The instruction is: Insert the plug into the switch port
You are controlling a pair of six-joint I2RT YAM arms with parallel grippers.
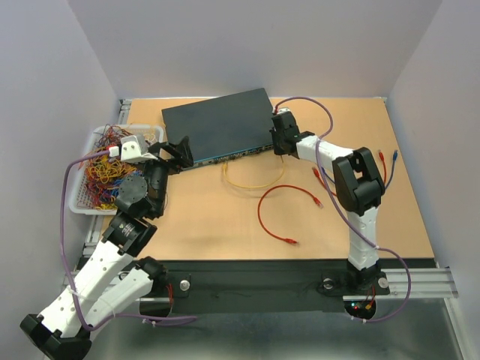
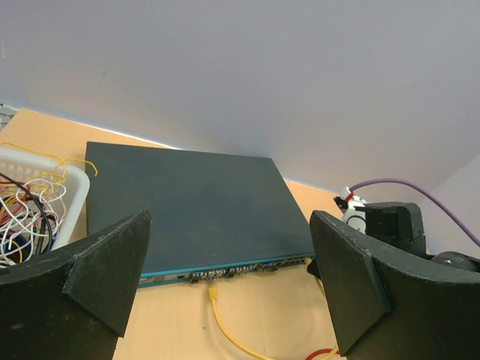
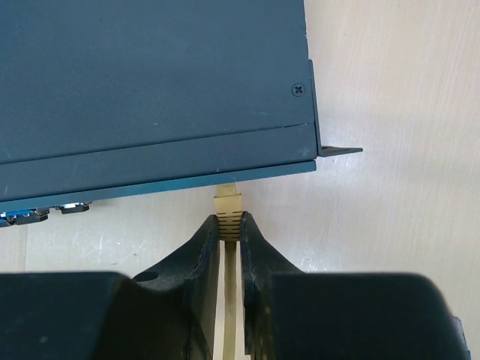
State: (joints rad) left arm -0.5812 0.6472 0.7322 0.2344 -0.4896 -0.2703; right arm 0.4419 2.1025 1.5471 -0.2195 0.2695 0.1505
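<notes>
The switch (image 1: 217, 124) is a flat dark blue-grey box at the back of the table; it also shows in the left wrist view (image 2: 187, 210) and the right wrist view (image 3: 150, 82). A yellow cable (image 1: 251, 184) loops in front of it. One yellow plug (image 2: 213, 289) sits at a port in the front row. My right gripper (image 3: 229, 225) is shut on the other yellow plug (image 3: 228, 201), whose tip is at the switch's front edge near its right corner. My left gripper (image 2: 225, 285) is open and empty, in front of the switch's left part.
A white wire basket (image 1: 86, 202) full of coloured cables stands at the left, beside my left arm. A red cable (image 1: 281, 214) lies on the table in front of the switch. More red and blue plugs (image 1: 386, 157) lie at the right.
</notes>
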